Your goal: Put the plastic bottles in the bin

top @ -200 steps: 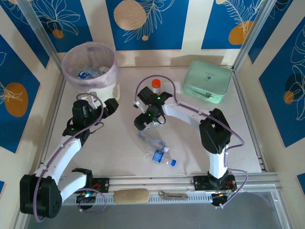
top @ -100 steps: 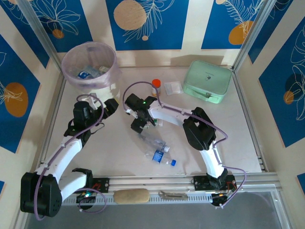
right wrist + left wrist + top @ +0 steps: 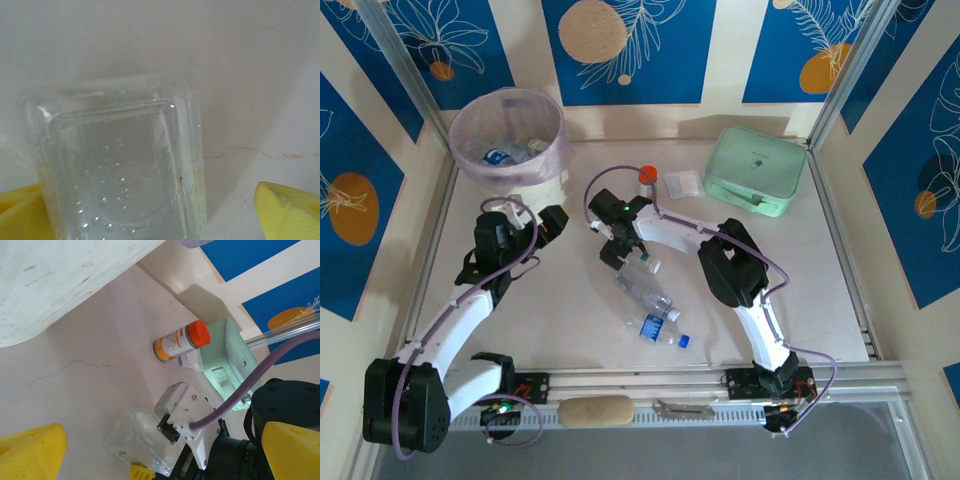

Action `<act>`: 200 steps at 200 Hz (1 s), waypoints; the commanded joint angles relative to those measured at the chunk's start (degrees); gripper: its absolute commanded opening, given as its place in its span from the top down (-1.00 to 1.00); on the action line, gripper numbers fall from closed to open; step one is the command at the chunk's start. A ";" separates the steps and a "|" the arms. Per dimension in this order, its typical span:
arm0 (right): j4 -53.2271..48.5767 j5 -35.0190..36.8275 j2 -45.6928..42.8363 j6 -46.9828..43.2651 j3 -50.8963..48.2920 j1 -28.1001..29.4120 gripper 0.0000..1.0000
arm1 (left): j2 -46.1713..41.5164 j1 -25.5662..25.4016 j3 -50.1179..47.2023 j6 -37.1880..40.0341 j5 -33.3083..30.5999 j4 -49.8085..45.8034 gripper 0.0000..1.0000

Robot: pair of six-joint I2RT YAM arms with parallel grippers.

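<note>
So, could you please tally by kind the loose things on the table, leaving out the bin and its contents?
Plastic bottles: 3 (two clear bottles, blue-labelled bottle)
Orange-capped jar: 1
Mint green container: 1
Small clear packet: 1
Total: 6

We see a left arm (image 3: 450,322) and a right arm (image 3: 670,232) built of smooth white shells with chunky black joints. A lilac cable (image 3: 260,371) runs along each. A small green light (image 3: 623,208) glows near the wrist. The fingers (image 3: 292,450) are bright yellow, and a white bracket (image 3: 186,412) carries small dark screws
</note>
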 commanded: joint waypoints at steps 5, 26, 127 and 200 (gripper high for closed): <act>0.77 -4.11 1.36 0.96 1.93 -0.56 -0.89 | 0.31 -0.59 -0.01 -0.64 -0.95 1.60 -0.99; 1.09 -5.60 2.06 1.80 2.15 -1.17 -0.85 | 0.74 -0.72 0.36 -0.60 -1.19 0.99 -0.99; 2.04 -6.90 3.26 3.66 2.82 -2.42 -0.27 | 2.28 -1.95 1.05 -0.12 -0.46 1.31 -0.99; 1.39 -10.97 -1.56 15.07 5.86 -5.58 -0.06 | 3.24 -4.91 2.70 2.19 -0.29 0.79 -0.97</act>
